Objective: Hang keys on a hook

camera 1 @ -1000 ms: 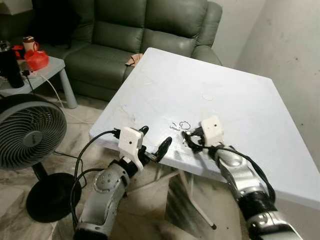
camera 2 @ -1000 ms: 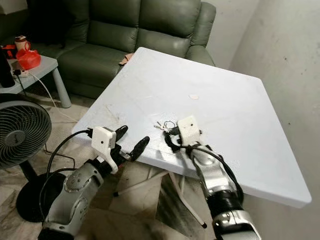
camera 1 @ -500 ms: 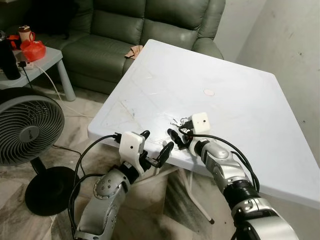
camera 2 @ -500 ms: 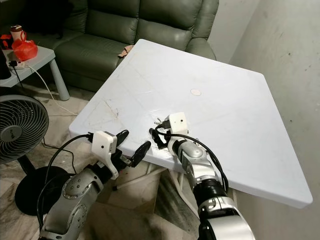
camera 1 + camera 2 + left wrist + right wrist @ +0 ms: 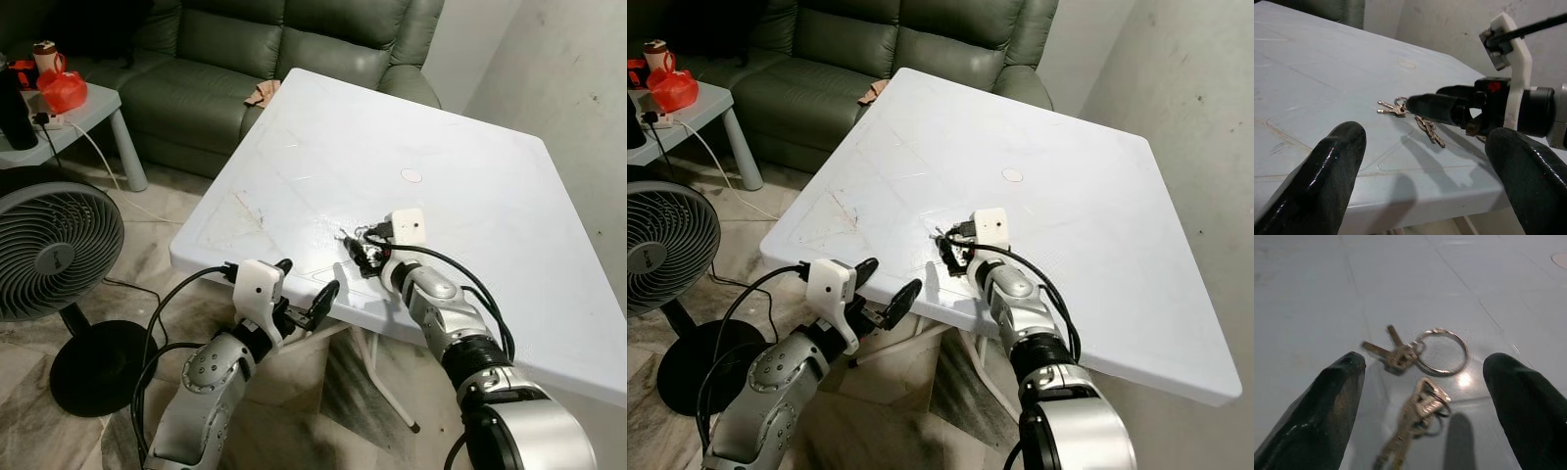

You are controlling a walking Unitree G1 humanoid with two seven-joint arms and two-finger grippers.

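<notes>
Keys [image 5: 1413, 363] lie flat on the white table [image 5: 490, 176], directly ahead of the right gripper [image 5: 1422, 406] and between its two spread fingers; nothing is held. The bunch consists of a round ring with two short keys joined to it and a longer key on a smaller ring nearer the gripper.

The table top is scuffed, with faint moulded lines and a small round mark [image 5: 411, 176] beyond the gripper. The keys sit close to the table's near edge. A green sofa [image 5: 284, 49] stands behind the table; a grey side table [image 5: 93, 113] carries a red object [image 5: 65, 90] and a dark bottle [image 5: 14, 108]; a floor fan [image 5: 54, 255] stands on the tiled floor to the robot's left. A pale wall [image 5: 558, 69] runs along the right.

The right wrist view resolves the ring and key shapes. The left wrist view shows the right gripper low over the keys.

The left gripper [image 5: 304, 291] hangs above the table edge, fingers wide apart, just outside the corner, empty. Open table surface extends beyond the keys.
</notes>
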